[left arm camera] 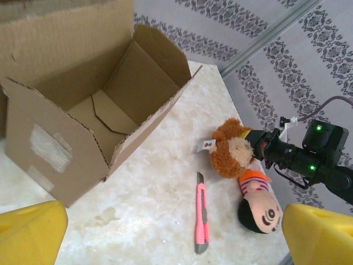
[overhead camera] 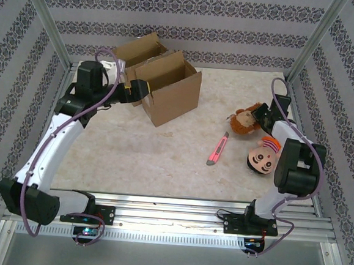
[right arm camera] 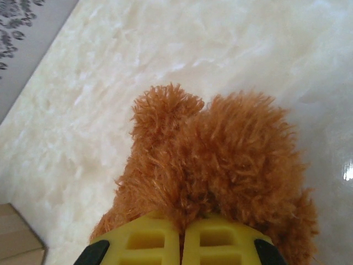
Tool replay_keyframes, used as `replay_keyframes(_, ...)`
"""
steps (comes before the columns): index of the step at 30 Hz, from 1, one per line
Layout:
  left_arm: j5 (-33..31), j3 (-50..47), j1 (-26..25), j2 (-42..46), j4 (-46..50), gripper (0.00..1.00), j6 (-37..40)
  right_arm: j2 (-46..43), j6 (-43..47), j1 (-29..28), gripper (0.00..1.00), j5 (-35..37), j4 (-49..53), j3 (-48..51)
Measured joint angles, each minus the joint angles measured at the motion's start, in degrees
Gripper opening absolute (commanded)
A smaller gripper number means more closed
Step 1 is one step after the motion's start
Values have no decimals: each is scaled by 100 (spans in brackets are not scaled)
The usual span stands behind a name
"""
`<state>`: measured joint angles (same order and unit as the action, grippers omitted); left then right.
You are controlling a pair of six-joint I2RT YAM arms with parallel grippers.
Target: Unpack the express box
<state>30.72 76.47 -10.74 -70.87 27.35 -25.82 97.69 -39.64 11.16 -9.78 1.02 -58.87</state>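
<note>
The box [overhead camera: 168, 89] stands open at the back left of the table [overhead camera: 162, 162], and the left fingers [left arm camera: 30, 232] are spread wide just beside it, holding nothing. Off to the right, the right fingers [right arm camera: 154, 240] are pinched tight on a brown plush [right arm camera: 215, 160], with a pink knife [overhead camera: 217, 148] and a doll [overhead camera: 262, 157] lying near.

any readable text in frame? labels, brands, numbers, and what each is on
None legible.
Tag on the brown plush toy: has a reddish mark, too small to read.
Tape patch on the cardboard box: blank, no print visible.
Pink utility knife: no marking can be made out.
</note>
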Motion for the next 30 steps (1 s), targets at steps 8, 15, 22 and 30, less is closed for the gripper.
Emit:
replay_keyframes(8,-459,-273,0,433,164,100,551,234,-66,0,42,44,-212,-120)
replay_keyframes(15,-817,-798,0,522,140,100,857,247,52,0,62,98,-210,-175)
replay_keyframes(22,-1436,-1296,155,638,-138,100,1021,181,120,37,98,98,-85,-170)
replay_keyframes(30,-2538,-2402,321,1161,-1084,100,1174,-822,306,37,98,407,356,-81)
